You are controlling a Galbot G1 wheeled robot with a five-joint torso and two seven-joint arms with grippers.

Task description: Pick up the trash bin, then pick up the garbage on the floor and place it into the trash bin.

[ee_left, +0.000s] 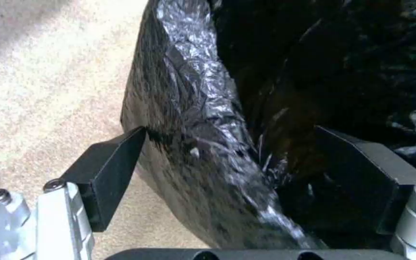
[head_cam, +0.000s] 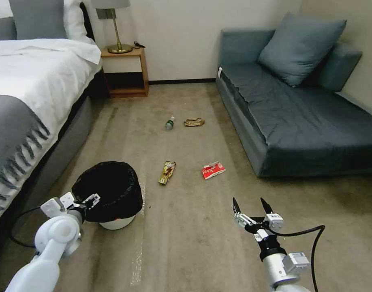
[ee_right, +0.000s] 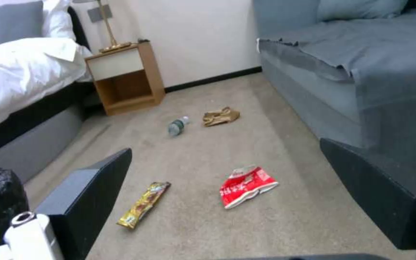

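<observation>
Head view: the trash bin [head_cam: 109, 194] stands on the carpet beside the bed [head_cam: 28, 93], the left tool [head_cam: 90, 201] at its near rim, one finger outside and one inside the black liner, not visibly clamped. The right tool [head_cam: 251, 205] hovers spread and empty. Ahead lie the red-and-white wrapper [head_cam: 213, 170], gold-brown wrapper [head_cam: 167, 172], paper bag [head_cam: 194, 121] and bottle [head_cam: 169, 123].

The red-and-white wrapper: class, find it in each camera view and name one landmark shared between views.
Head view: crumpled red-and-white wrapper on the carpet, centre, before the blue sofa.
Left wrist view: not in it.
Right wrist view: lower centre.
Shared landmark: long gold-brown snack wrapper beside it.
</observation>
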